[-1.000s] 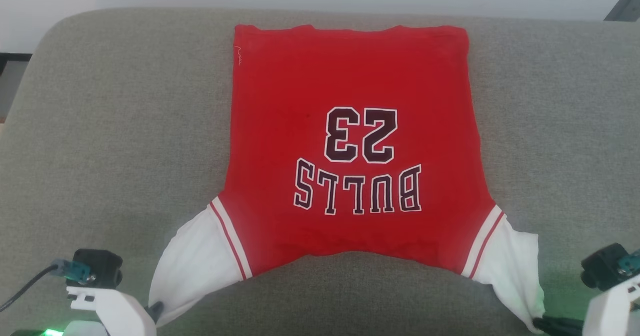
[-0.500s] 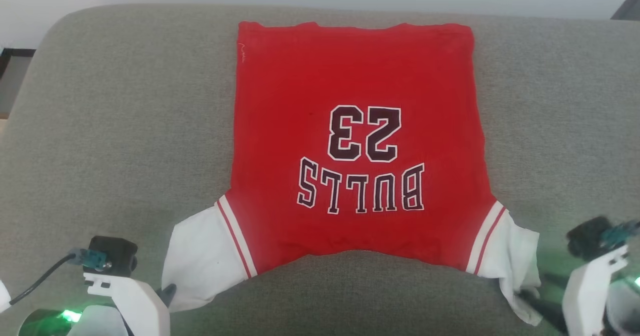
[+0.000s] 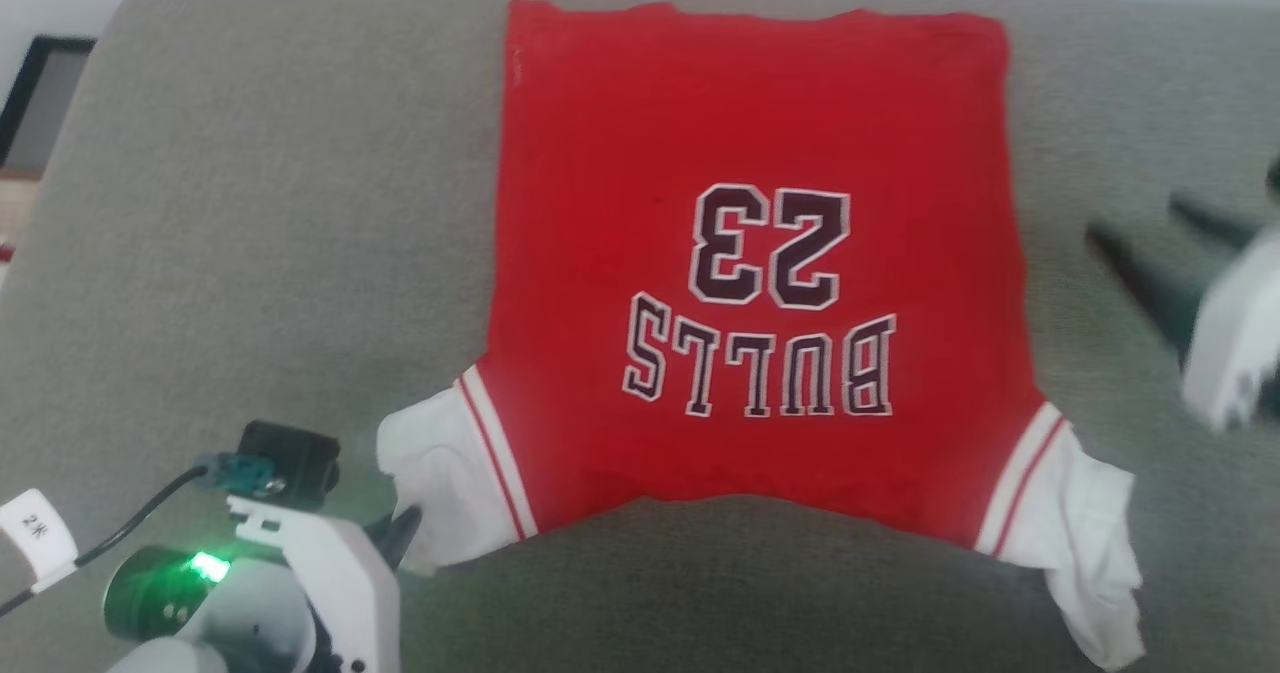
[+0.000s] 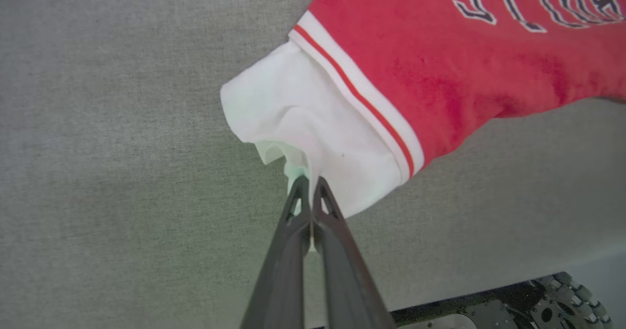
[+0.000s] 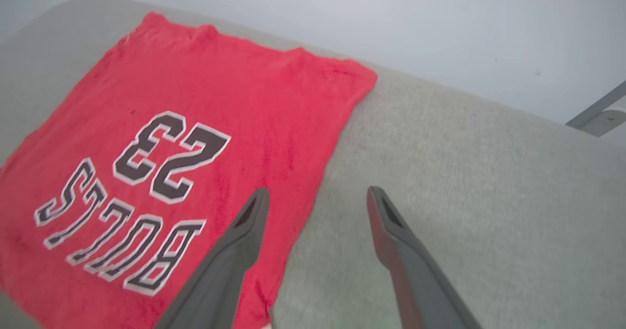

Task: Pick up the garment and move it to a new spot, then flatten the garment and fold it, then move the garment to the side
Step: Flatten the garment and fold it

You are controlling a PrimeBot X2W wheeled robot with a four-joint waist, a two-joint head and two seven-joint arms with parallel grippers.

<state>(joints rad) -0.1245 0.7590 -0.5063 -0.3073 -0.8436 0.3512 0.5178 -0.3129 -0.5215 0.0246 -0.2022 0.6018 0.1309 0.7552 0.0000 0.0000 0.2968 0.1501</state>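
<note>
One garment (image 3: 750, 133) lies on one grey cushion (image 3: 250, 203); the left hand (image 4: 309, 185) pinches a white sleeve (image 4: 288, 104), the right hand (image 5: 318, 192) gapes empty.

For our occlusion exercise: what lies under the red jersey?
The garment lies on the grey cushion, which shows around it. The patch directly beneath the cloth is covered.

The right gripper (image 5: 318, 191) hung open and empty, one finger over the near edge of the garment (image 5: 234, 89), the other over the grey cushion (image 5: 479, 172) beside it.
</note>
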